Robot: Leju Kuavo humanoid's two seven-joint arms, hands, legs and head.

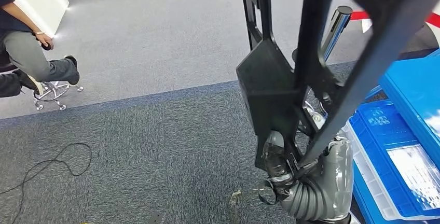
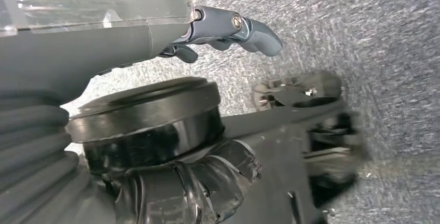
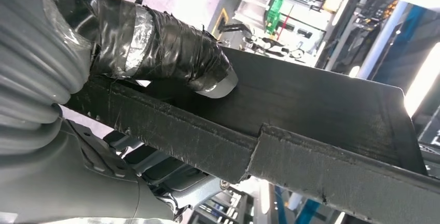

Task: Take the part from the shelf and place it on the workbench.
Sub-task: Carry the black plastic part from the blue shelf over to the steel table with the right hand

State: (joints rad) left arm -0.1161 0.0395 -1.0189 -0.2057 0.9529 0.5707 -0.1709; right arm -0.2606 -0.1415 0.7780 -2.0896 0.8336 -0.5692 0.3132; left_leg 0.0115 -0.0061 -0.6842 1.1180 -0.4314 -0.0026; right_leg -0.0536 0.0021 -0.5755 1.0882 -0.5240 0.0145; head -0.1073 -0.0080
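Observation:
The part point(image 1: 275, 94) is a large black frame-shaped piece with a flat plate at its lower end and long bars rising out of the top of the head view. My right hand point(image 1: 306, 182) grips its lower end from below, at the bottom right of the head view, over the carpet. In the right wrist view my tape-wrapped thumb point(image 3: 171, 53) presses on the part's flat black face point(image 3: 321, 125), with its rough edge running below. In the left wrist view my left hand point(image 2: 104, 42) hangs over grey carpet, its fingers point(image 2: 249, 32) apart and holding nothing.
Blue plastic bins point(image 1: 404, 146) are stacked close on the right. A person point(image 1: 31, 58) sits on a stool point(image 1: 52, 92) at the far left. A black cable point(image 1: 46, 167) lies on the carpet at lower left. A silver post point(image 1: 334, 27) stands behind the part.

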